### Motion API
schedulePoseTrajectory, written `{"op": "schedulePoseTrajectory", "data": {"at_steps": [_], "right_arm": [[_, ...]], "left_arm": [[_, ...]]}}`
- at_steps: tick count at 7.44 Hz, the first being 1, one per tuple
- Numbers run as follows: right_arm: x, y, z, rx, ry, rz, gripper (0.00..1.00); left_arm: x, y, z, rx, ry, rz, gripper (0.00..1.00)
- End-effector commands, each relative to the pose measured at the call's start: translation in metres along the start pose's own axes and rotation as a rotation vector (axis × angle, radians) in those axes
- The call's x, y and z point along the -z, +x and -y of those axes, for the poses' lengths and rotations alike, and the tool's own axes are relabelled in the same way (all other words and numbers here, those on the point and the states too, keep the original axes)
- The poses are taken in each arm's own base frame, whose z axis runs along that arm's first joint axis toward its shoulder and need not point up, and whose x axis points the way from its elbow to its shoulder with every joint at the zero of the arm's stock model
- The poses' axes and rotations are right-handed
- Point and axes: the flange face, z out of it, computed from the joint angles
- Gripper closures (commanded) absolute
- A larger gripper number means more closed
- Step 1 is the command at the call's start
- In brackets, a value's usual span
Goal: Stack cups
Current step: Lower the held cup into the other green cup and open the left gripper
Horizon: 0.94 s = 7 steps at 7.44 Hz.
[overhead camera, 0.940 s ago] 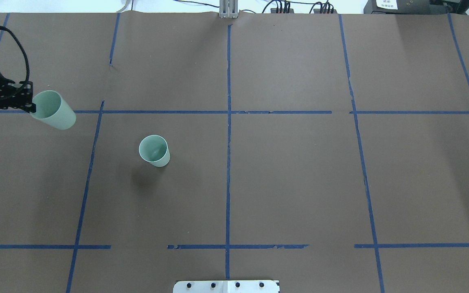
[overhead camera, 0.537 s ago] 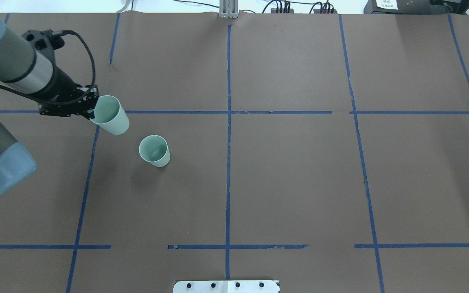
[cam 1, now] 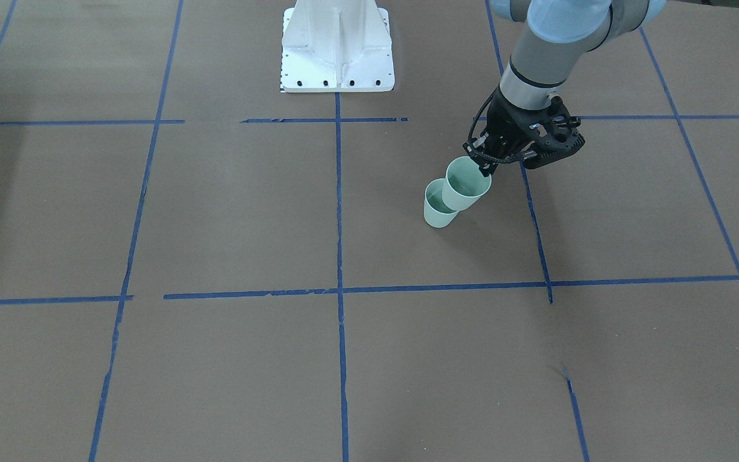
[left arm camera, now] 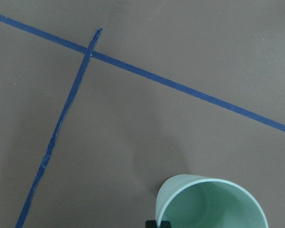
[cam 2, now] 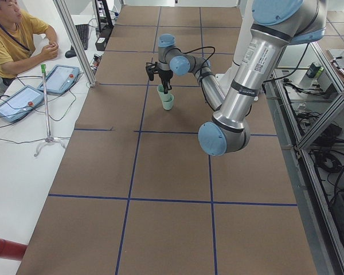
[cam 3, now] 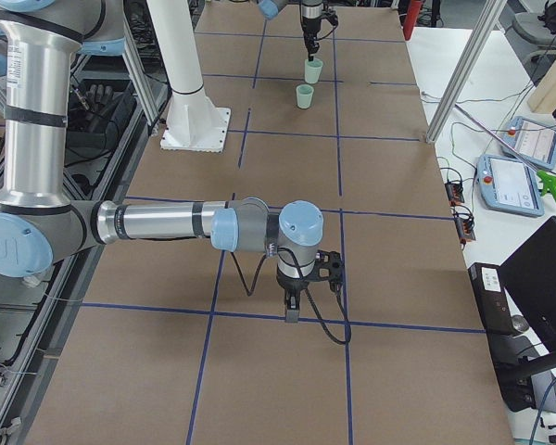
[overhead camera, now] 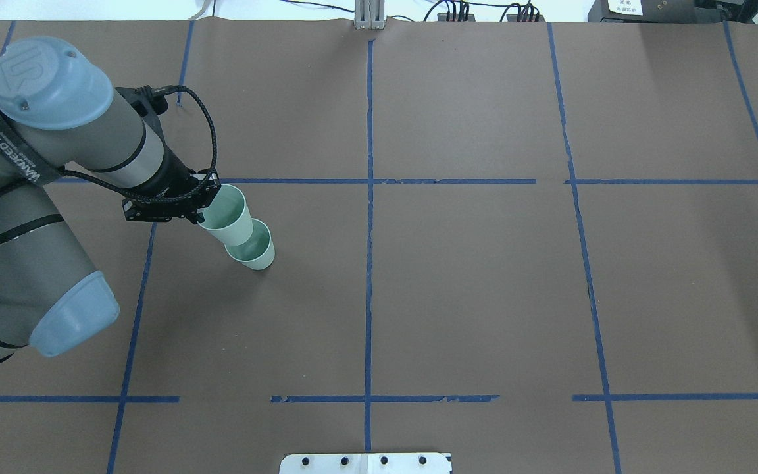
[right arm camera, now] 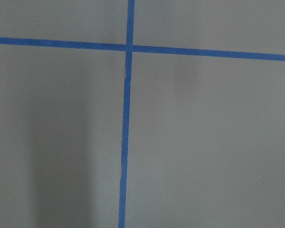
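Two pale mint-green cups. One cup (overhead camera: 254,250) stands upright on the brown table, left of centre; it also shows in the front view (cam 1: 437,210). My left gripper (overhead camera: 202,212) is shut on the rim of the other cup (overhead camera: 226,214), and holds it upright in the air, just left of and above the standing cup. In the front view the held cup (cam 1: 467,184) overlaps the standing one. The left wrist view shows the held cup's open mouth (left arm camera: 213,205). My right gripper (cam 3: 292,311) hangs low over the table far to the right; I cannot tell whether it is open or shut.
Blue tape lines (overhead camera: 369,197) divide the brown table into squares. The robot's white base (cam 1: 337,48) stands at the table's near edge. An operator (cam 2: 14,34) sits at the far side with tablets. A stand pole (cam 2: 46,103) stands beside the table.
My left arm has carried the held cup to the right, from the table's left edge to just beside and above the standing cup. The standing cup has not moved.
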Motion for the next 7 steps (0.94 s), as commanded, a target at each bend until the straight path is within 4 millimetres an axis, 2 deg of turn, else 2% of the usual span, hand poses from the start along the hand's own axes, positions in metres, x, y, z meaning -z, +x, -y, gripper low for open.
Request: {"op": "schedulePoseTrajectory", "data": {"at_steps": [1, 3, 4, 5, 6, 7], "right_arm": [[-0.0003, -0.0003, 0.0001, 0.001, -0.001, 0.000, 0.00], [0.0001, 0.0002, -0.0001, 0.000, 0.000, 0.000, 0.00], [0.0001, 0.0002, -0.0001, 0.000, 0.000, 0.000, 0.00], [-0.0003, -0.0003, 0.0001, 0.001, -0.001, 0.000, 0.00], [-0.0003, -0.0003, 0.0001, 0.001, -0.001, 0.000, 0.00], [-0.0003, -0.0003, 0.0001, 0.001, -0.001, 0.000, 0.00]], "left_arm": [[-0.0019, 0.0076, -0.0075, -0.004, -0.007, -0.004, 1.00], [-0.0049, 0.0086, -0.0109, 0.000, -0.012, -0.001, 1.00], [-0.0049, 0.0082, -0.0097, -0.003, 0.009, 0.000, 0.50], [-0.0072, 0.0112, -0.0126, 0.002, 0.027, -0.001, 0.08], [-0.0064, 0.0115, -0.0136, 0.002, 0.022, -0.004, 0.00], [-0.0029, 0.0114, -0.0148, -0.011, 0.019, -0.014, 0.00]]}}
